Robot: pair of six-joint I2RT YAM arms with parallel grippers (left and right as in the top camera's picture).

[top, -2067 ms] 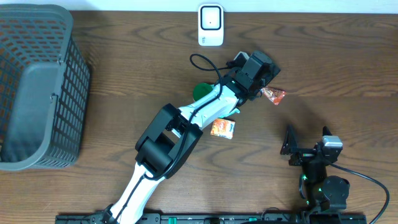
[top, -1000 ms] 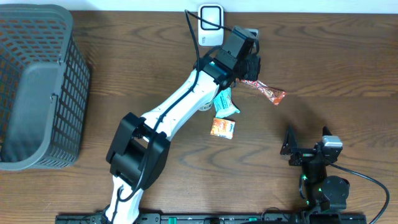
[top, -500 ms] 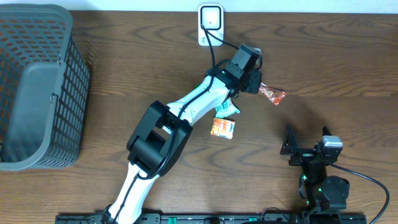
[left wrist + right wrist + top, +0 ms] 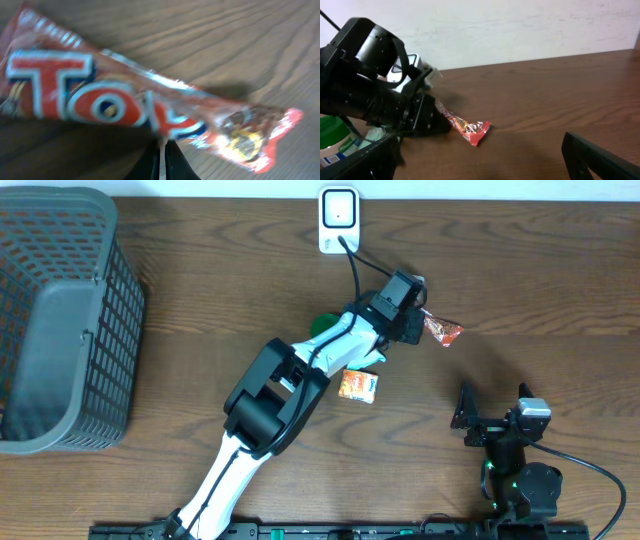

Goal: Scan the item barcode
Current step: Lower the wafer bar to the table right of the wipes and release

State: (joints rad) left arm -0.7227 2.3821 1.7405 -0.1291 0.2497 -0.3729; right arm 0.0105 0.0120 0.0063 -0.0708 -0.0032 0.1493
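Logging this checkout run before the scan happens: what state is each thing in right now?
left pincer: shut beside the red snack bar
red snack bar: lying on the table, away from the scanner
right pincer: open, holding nothing
orange packet: lying flat on the table, untouched
green-lidded jar: upright, lid on
basket: upright, nothing seen inside

red snack bar (blurred), fingers shut beside its edge
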